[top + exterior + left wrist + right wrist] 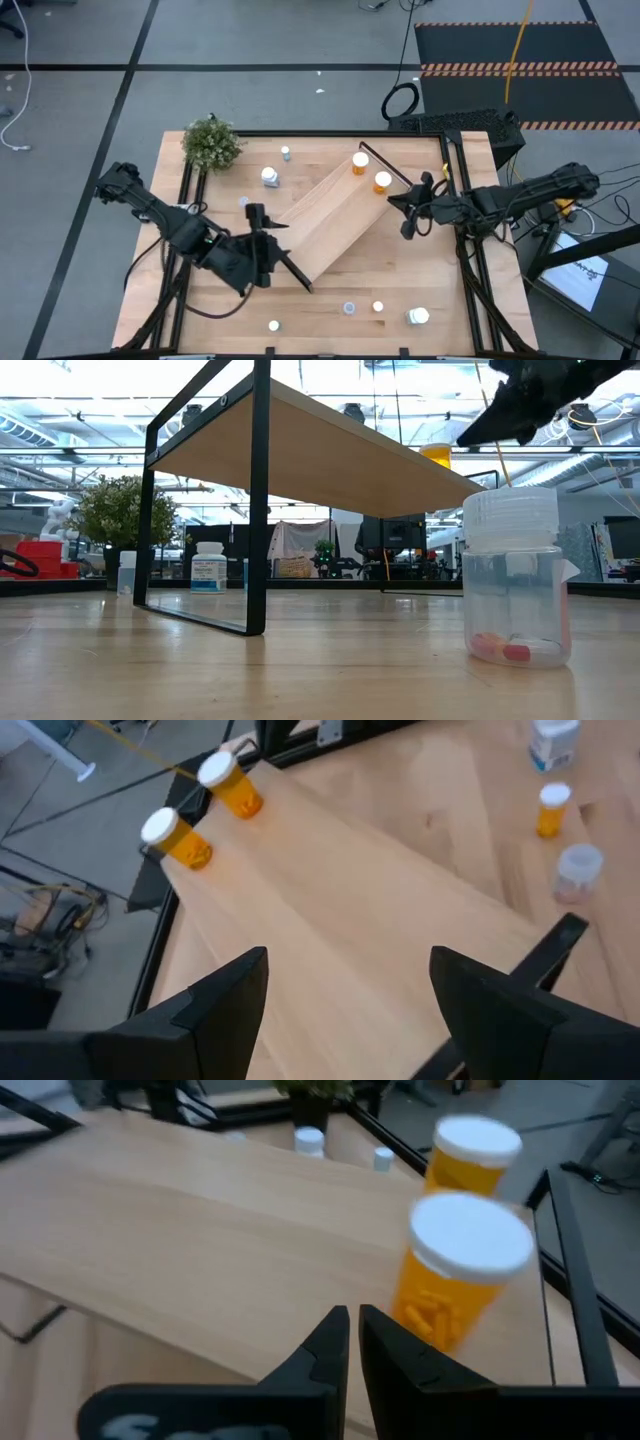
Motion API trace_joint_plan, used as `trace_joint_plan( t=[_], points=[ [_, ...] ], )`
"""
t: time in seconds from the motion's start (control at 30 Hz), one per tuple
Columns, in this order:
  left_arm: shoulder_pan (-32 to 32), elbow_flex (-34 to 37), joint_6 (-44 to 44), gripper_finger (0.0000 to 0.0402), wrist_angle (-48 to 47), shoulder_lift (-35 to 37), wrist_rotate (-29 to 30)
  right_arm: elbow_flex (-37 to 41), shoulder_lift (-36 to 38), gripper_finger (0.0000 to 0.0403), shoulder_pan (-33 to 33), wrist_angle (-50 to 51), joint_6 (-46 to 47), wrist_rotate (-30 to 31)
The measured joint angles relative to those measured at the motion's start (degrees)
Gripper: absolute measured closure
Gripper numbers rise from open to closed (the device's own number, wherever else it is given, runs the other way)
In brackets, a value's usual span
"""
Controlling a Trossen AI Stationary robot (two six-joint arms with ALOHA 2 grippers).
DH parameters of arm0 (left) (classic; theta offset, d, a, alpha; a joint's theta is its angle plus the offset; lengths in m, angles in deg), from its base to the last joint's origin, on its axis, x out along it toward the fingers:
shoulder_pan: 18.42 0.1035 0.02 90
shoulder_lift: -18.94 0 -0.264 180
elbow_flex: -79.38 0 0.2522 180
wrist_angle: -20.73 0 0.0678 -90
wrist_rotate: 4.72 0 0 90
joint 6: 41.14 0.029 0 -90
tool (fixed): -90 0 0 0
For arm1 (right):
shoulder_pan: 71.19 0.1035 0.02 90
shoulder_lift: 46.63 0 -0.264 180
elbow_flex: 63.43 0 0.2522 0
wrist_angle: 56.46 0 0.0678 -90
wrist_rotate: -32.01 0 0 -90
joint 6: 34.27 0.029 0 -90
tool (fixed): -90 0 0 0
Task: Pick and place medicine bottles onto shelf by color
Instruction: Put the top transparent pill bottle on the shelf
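The shelf (330,220) lies slantwise on the table (420,270), its long axis running from the left gripper (268,248) at its near-left end up to its far-right end, where two orange bottles (371,172) stand upright. The right gripper (412,218), fingers pinched together and empty, hangs just beside that bottle end. The left gripper's fingers are spread wide and hold nothing; the loose bottles by the table's near edge (380,312) lie off the shelf's near side, about midway between the arms.
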Motion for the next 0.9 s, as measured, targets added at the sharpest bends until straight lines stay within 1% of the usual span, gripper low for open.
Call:
trace_joint_plan(
  t=[0.13, 0.33, 0.63, 0.77, 0.9],
  points=[
    [-1.74, 0.0, -4.46, 0.0126, -3.74, 0.93, 1.24, -1.99, 0.02, 0.0381, 2.22, -0.1, -0.07, -0.06],
    [-4.0, 0.0, -8.86, 0.0126, -7.47, 0.96, 3.23, -2.95, 0.02, 0.0381, 4.72, -0.14, -0.22, -0.15],
    [-6.47, 0.27, -18.02, 0.0126, -16.42, 0.99, 7.14, -2.95, 0.02, 0.0381, 5.12, -1.07, -3.55, -0.17],
    [-7.26, 3.1, -20.99, 0.0126, -18.89, 1.7, 7.78, -2.95, 0.29, 0.0381, 5.12, -1.21, -3.72, -0.28],
    [-7.37, 7.49, -23.46, 0.0126, -18.65, 5.07, 7.73, -2.95, 1.02, 0.0381, 5.14, -1.3, -3.68, -1.8]
  ],
)
